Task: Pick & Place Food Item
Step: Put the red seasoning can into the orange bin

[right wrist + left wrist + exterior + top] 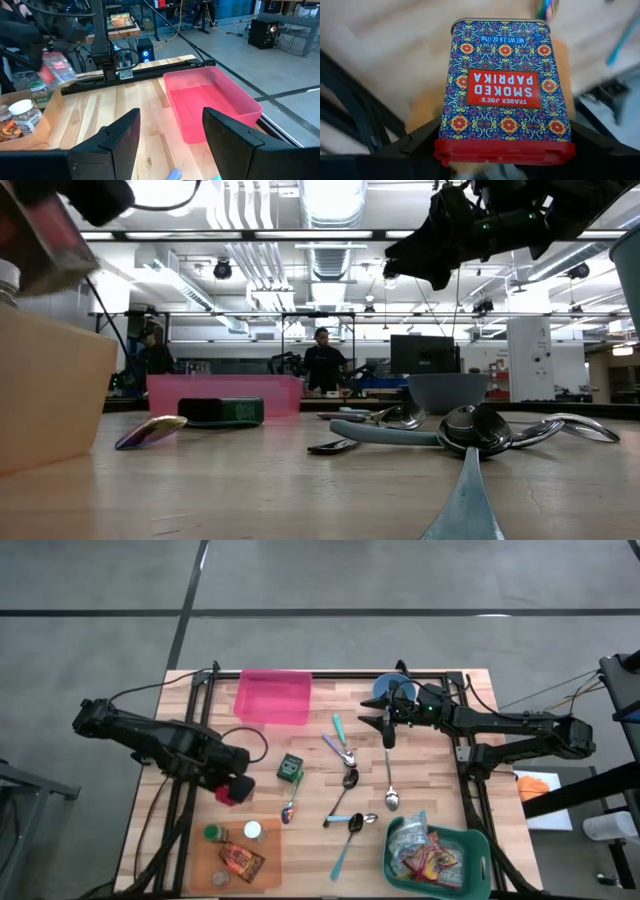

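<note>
Your left gripper (236,788) clenches the smoked paprika tin (505,90) by its sides, lifted clear over the table's left, just above the cardboard box (238,858), ready for carrying. Your right gripper (388,724) waits released near the blue bowl (388,689).

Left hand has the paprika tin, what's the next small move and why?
Probably lower it onto the cardboard tray. The left hand grips the red-lidded patterned smoked paprika tin clear of the brown cardboard tray it hangs beside. The right hand waits open over the spoons.
</note>
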